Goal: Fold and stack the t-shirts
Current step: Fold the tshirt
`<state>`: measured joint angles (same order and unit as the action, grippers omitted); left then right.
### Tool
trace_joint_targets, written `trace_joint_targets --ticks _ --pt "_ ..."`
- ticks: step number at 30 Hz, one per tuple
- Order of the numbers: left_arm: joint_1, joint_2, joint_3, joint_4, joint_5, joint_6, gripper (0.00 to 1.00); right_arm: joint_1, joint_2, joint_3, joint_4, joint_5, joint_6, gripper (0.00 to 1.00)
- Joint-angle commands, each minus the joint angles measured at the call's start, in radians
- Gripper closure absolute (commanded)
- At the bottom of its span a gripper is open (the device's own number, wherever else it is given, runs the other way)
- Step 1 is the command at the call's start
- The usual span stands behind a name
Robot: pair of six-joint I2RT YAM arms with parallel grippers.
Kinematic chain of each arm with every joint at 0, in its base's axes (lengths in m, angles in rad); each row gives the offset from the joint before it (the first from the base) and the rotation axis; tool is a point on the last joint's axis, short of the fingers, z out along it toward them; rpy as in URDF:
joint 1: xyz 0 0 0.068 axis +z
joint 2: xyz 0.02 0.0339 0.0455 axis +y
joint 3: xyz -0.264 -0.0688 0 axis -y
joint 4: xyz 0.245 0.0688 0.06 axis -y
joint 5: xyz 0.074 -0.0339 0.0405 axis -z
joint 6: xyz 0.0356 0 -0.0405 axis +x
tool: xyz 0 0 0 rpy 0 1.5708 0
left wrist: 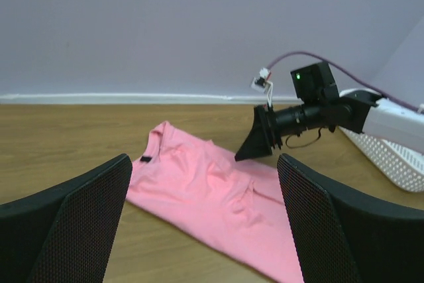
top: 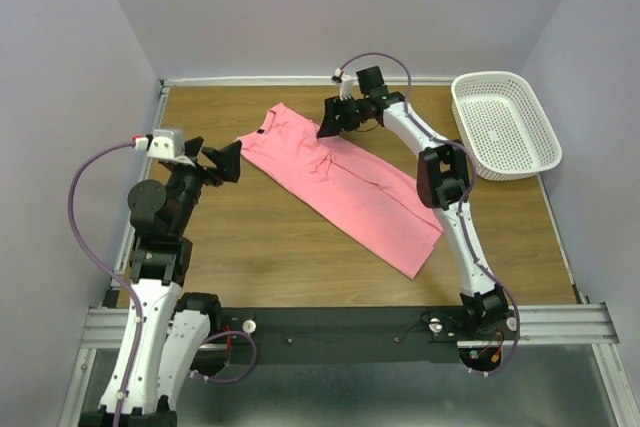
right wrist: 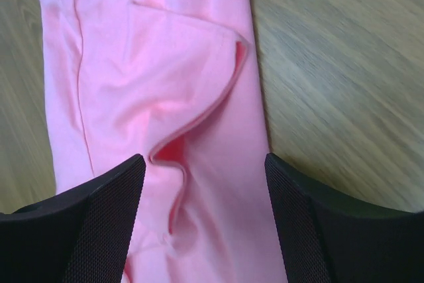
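One salmon-pink t-shirt (top: pixel 350 187) lies on the wooden table (top: pixel 250 237), folded into a long strip running from far left to near right, collar end farthest. My left gripper (top: pixel 228 160) hovers just left of the collar end, open and empty; in its wrist view the t-shirt (left wrist: pixel 212 190) lies ahead between the spread fingers (left wrist: pixel 79 217). My right gripper (top: pixel 332 119) hangs over the strip's far part, open, with nothing gripped. The right wrist view looks down on the t-shirt (right wrist: pixel 132 64), its folded-over sleeve (right wrist: pixel 199 77) between the parted jaws.
A white perforated basket (top: pixel 505 125) stands at the far right of the table, also seen as the basket (left wrist: pixel 391 157) behind the right arm. Lilac walls close in the back and sides. Bare wood lies to the right of the shirt (right wrist: pixel 331 64).
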<state>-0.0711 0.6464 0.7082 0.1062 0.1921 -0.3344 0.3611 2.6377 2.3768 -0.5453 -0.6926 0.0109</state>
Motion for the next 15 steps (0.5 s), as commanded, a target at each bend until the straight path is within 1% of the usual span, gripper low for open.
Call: trace_joint_targets --ticks 1,2,4,7,11,13,15 --pt "0.007 -0.114 -0.038 -0.155 0.001 0.067 0.02 0.029 0.028 0.039 0.154 0.129 0.264 0.18" --pt "0.007 -0.146 -0.041 -0.155 -0.002 0.066 0.02 0.039 0.039 0.042 0.18 0.169 0.277 0.18" --pt "0.007 -0.172 -0.052 -0.145 -0.008 0.058 0.02 0.045 0.068 0.058 0.194 0.177 0.291 0.18" --pt "0.007 -0.159 -0.05 -0.146 -0.002 0.06 0.02 0.052 0.094 0.076 0.194 0.191 0.291 0.2" --pt "0.007 -0.143 -0.044 -0.149 0.007 0.06 0.01 0.055 0.116 0.075 0.203 0.281 0.218 0.21" --pt "0.007 -0.145 -0.047 -0.146 0.012 0.057 0.01 0.055 0.126 0.076 0.205 0.275 0.204 0.21" --pt "0.007 -0.149 -0.049 -0.146 0.009 0.057 0.02 0.055 0.136 0.068 0.206 0.211 0.207 0.27"
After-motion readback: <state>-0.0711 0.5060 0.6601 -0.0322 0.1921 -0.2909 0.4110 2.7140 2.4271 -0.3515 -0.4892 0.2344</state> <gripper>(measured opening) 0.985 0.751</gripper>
